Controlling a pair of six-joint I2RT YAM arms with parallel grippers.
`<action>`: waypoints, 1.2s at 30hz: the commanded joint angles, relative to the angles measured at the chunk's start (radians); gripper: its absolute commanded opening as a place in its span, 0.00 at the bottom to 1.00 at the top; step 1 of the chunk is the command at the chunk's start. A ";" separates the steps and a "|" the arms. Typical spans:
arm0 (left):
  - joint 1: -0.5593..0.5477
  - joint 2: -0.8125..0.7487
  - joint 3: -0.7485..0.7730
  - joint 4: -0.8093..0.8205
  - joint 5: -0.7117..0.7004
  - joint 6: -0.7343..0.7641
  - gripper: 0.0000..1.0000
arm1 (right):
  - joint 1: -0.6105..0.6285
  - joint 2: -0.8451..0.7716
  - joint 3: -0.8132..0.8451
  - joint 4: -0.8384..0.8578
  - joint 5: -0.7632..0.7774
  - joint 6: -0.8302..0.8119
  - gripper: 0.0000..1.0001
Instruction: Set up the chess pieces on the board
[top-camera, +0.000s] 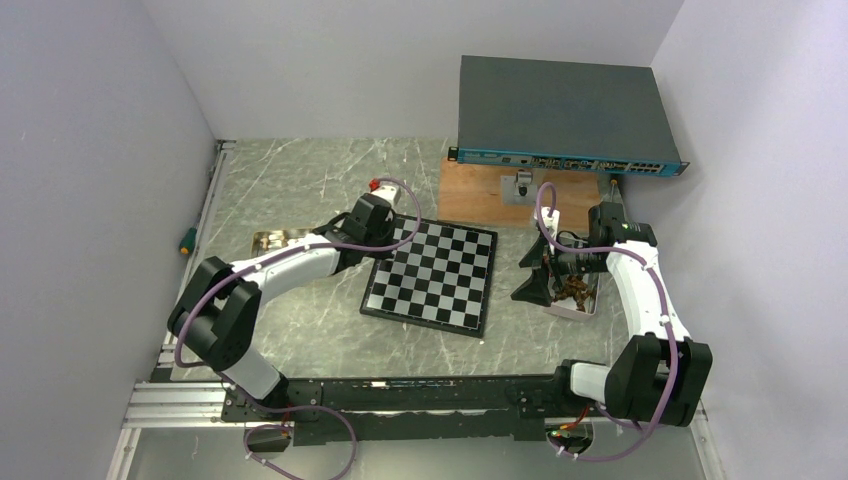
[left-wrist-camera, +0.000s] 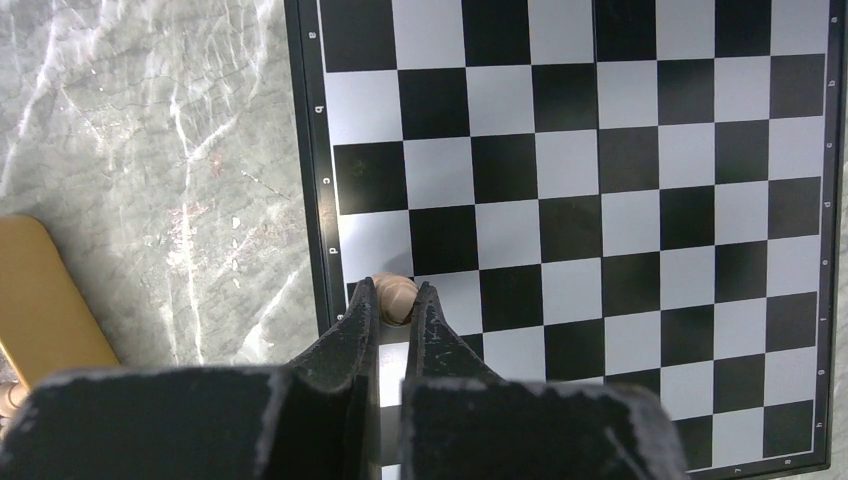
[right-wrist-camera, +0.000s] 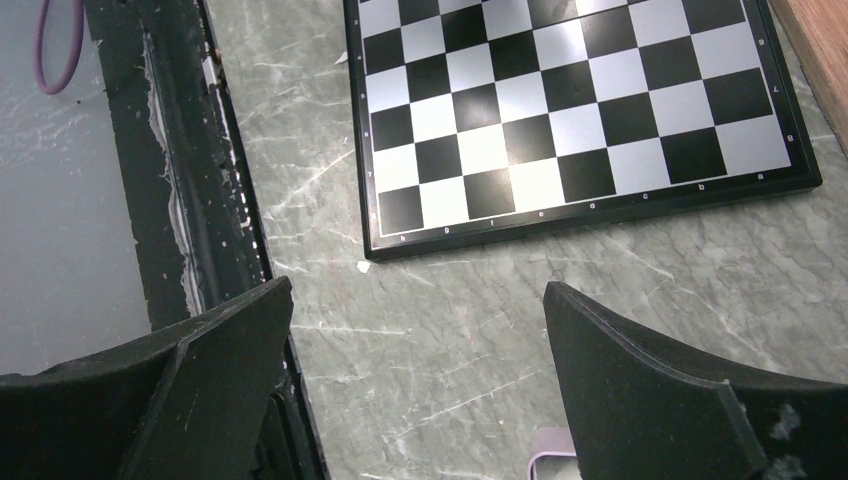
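Left gripper (left-wrist-camera: 395, 291) is closed on a small light-tan wooden chessman (left-wrist-camera: 398, 301), lower centre of the frame, at the black-and-silver checked board (left-wrist-camera: 600, 200) edge — toppling is risked if it is released tilted.

The board (left-wrist-camera: 600, 200) is glossy, the table (left-wrist-camera: 150, 150) veined stone, the chess piece (left-wrist-camera: 397, 297) smooth tan wood.

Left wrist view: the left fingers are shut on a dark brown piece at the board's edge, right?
No. The piece between the left fingers is light tan, not dark brown; the left wrist view shows it, at the board's edge.
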 joint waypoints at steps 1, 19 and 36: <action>0.006 0.009 0.026 0.024 0.019 -0.014 0.00 | -0.005 0.005 0.013 0.004 -0.033 -0.032 0.99; 0.012 -0.020 -0.014 0.011 0.024 -0.015 0.00 | -0.004 0.002 0.012 0.000 -0.034 -0.038 0.99; 0.012 -0.030 -0.038 0.000 0.059 -0.012 0.00 | -0.004 -0.004 0.010 -0.002 -0.036 -0.043 0.99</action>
